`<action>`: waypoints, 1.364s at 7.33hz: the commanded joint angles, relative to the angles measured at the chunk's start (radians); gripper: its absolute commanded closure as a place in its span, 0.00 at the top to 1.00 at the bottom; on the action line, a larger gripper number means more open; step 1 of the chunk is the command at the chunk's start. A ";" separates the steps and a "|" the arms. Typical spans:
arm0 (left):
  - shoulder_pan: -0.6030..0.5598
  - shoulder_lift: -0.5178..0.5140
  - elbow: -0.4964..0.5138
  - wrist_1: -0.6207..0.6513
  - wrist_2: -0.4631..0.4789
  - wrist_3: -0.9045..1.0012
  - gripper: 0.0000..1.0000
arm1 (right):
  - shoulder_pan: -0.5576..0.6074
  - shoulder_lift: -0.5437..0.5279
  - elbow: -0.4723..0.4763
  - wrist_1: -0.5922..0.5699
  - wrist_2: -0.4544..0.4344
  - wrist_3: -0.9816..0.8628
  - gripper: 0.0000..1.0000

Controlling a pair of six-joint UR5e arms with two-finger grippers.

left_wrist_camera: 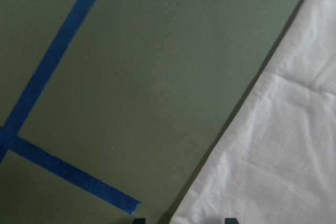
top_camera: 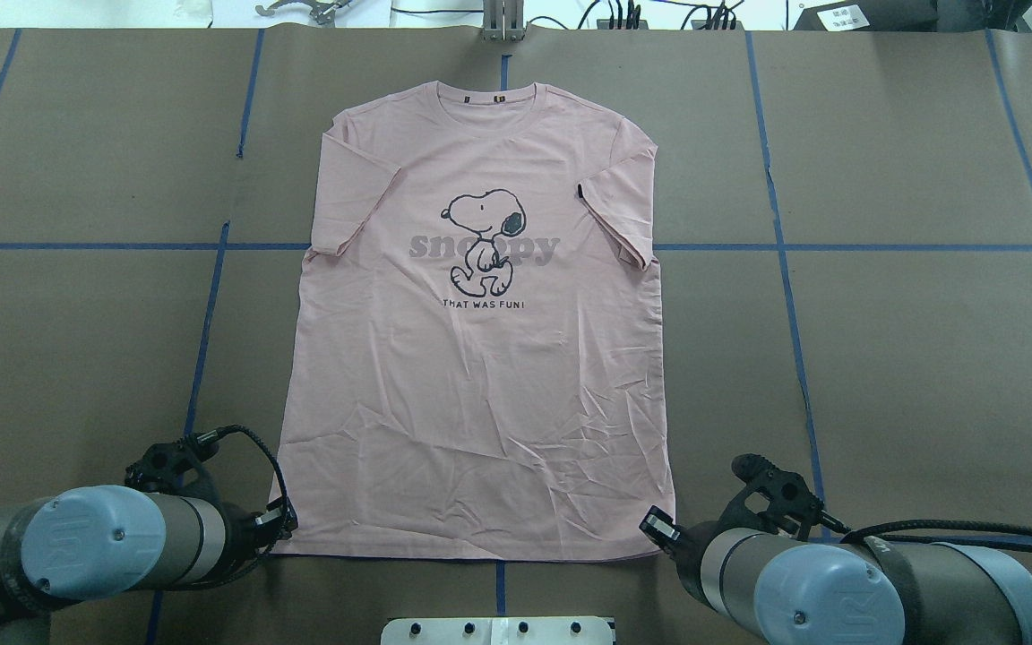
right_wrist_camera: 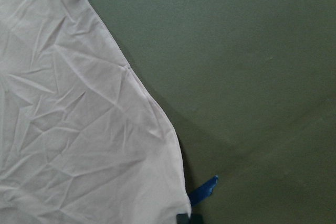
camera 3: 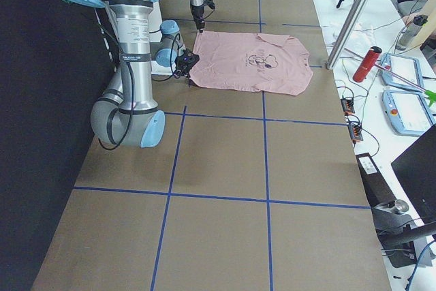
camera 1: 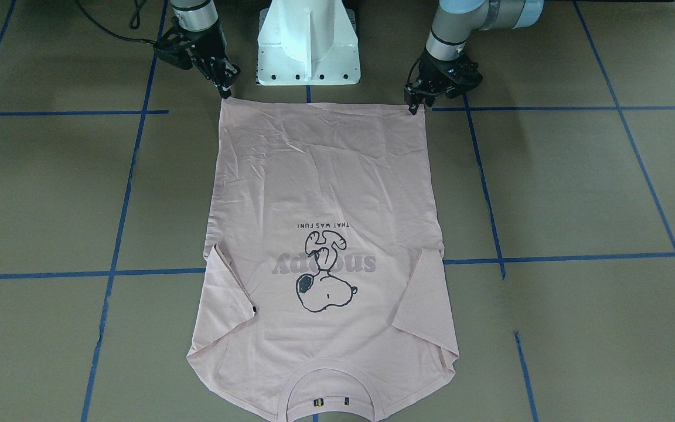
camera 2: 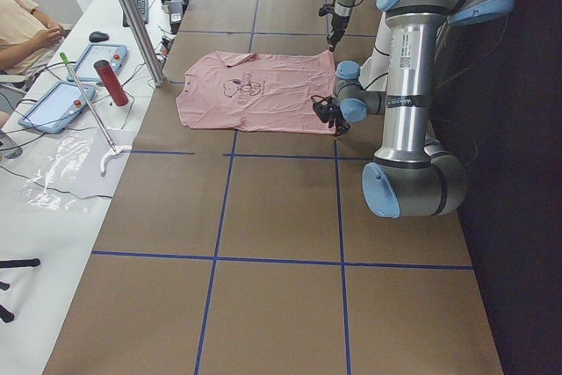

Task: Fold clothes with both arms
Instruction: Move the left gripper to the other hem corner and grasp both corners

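Now, counter (top_camera: 883,358) w/ blue tape grid (top_camera: 838,246), pink T-shirt (top_camera: 480,385) flat mid-counter, print up, hem twd robot, left arm (top_camera: 86,542) & right arm (top_camera: 838,591) low at hem corners, left hand (camera 1: 413,108) spread wide, right hand (camera 1: 224,94) tips narrow at corner.

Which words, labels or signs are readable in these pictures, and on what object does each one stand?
"snoopy": grey letters across the chest of the T-shirt.
"THAT WAS FUN!": small dark capitals under the dog print.
Collar tags and the label on the left arm: too small to read.
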 commanded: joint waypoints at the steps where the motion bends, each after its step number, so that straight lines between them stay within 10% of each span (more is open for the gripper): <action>1: 0.002 0.000 0.002 0.000 -0.001 -0.003 0.27 | 0.001 0.000 0.000 0.000 0.000 0.000 0.00; 3: 0.002 -0.001 -0.005 0.001 -0.004 -0.006 0.00 | -0.001 0.000 0.000 0.000 0.000 0.000 0.00; 10: 0.024 -0.068 -0.210 0.193 -0.079 -0.060 0.00 | 0.021 -0.156 0.212 0.002 0.025 -0.008 0.00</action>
